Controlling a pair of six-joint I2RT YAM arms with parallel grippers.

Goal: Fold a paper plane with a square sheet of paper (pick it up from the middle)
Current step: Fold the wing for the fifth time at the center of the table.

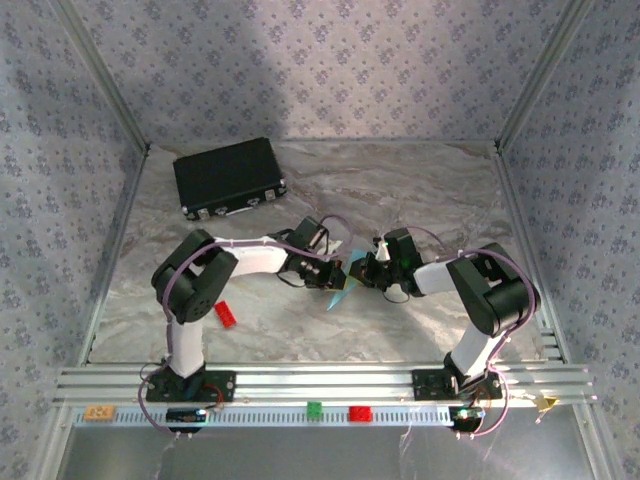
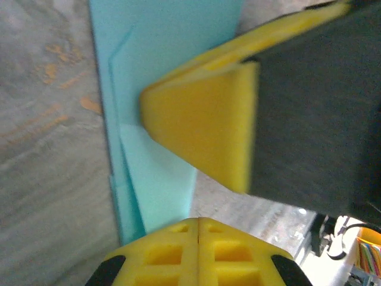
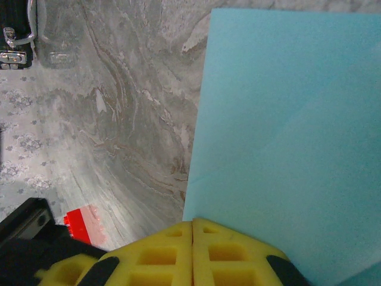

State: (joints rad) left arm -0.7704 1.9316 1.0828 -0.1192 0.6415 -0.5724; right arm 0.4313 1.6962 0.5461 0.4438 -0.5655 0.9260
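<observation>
Centrally, left pincer (image 2: 197,225) and right pincer (image 3: 192,226) clamp edges of the paper (image 3: 286,119).

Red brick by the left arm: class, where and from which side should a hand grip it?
Probably from above, pinching its two long sides: the red brick lies flat on the table and looks narrow enough across.

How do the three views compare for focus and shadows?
Top external: soft overall, with a broad shadow on the back wall. Left wrist: blurred throughout, edges of the paper smeared. Right wrist: sharpest, veining of the table crisp, the red brick hazy.
</observation>
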